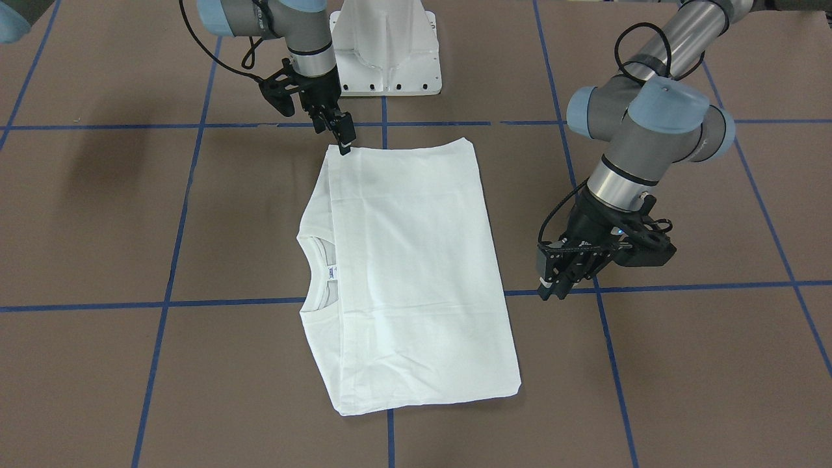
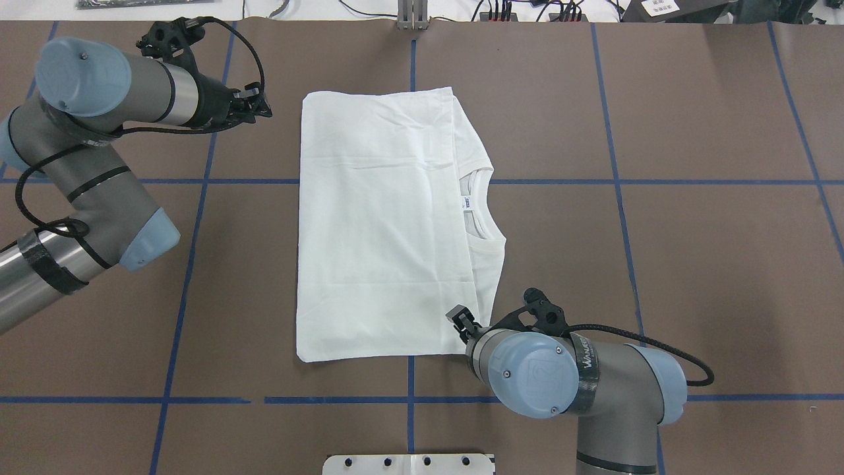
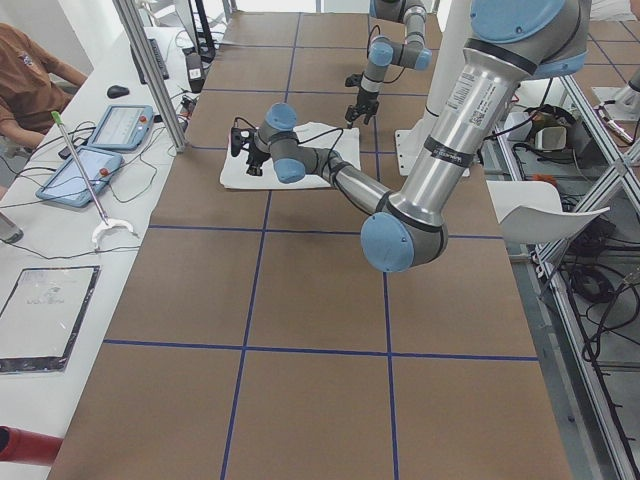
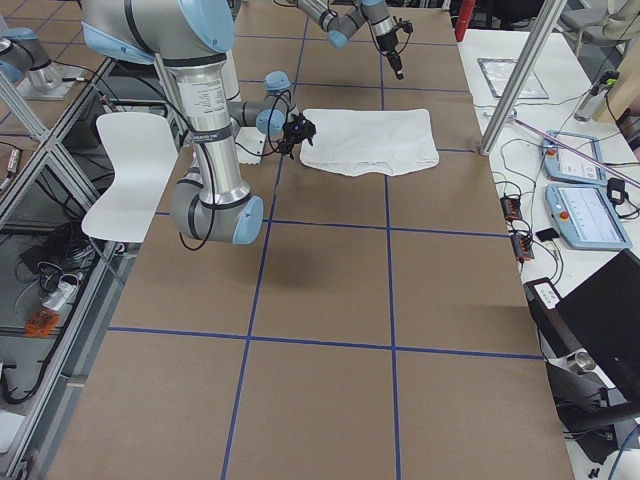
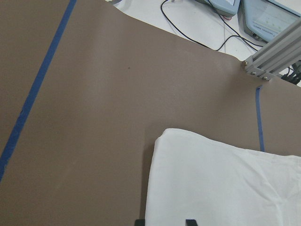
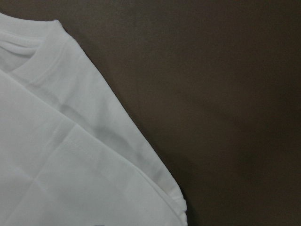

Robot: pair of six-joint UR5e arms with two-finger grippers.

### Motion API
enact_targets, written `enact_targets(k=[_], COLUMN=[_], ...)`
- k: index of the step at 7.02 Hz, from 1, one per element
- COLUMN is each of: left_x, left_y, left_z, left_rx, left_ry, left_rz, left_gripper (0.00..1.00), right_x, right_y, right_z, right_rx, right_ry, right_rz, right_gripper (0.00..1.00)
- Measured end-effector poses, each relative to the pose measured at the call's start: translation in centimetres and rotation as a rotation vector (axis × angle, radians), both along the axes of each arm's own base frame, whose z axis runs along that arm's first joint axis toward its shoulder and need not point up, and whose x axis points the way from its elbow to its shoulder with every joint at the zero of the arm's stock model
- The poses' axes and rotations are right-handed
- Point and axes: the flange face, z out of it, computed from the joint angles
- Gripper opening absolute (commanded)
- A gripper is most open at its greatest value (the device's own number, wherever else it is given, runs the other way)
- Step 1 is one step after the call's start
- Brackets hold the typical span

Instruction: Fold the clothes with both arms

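The white T-shirt lies folded flat on the brown table, ribbed collar and neck label showing at one side. Its printed text is hidden. It also shows in the overhead view. My right gripper stands low at the shirt's corner nearest the robot base, fingers wide apart. Its wrist view shows shirt layers and bare table, no fingers. My left gripper is open and empty, off the shirt's edge over bare table. Its wrist view shows the shirt's corner.
The white metal pedestal stands at the robot's side of the table, close behind the right gripper. Blue tape lines grid the brown table. A side bench with tablets and a seated person lie beyond the far edge.
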Motion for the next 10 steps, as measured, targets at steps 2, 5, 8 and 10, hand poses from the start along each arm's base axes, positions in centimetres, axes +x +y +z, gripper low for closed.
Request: enact_targets(k=[2,5,8,10], left_x=[-0.1,-0.1,-0.1,-0.2], left_y=[0.0,0.1,0.1,0.2], left_z=[0.2,0.4,0.5,0.3], left_rx=[-0.002,-0.004,-0.004,-0.002], left_ry=[-0.003,-0.004,-0.004,-0.002], left_rz=[-0.001,-0.001,-0.001,-0.001], left_gripper=[0.40,0.40,0.40,0.40], right_x=[-0.4,-0.9,-1.5,-1.6], right_y=[-0.3,-0.9,-1.0,-1.0], right_z=[0.5,1.2,1.2,1.1], right_rx=[-0.004,0.008,0.015,0.012], right_ry=[0.012,0.034,0.042,0.040], right_rz=[0.008,0.001,-0.008,-0.005], right_gripper=[0.88,0.83,0.29,0.00])
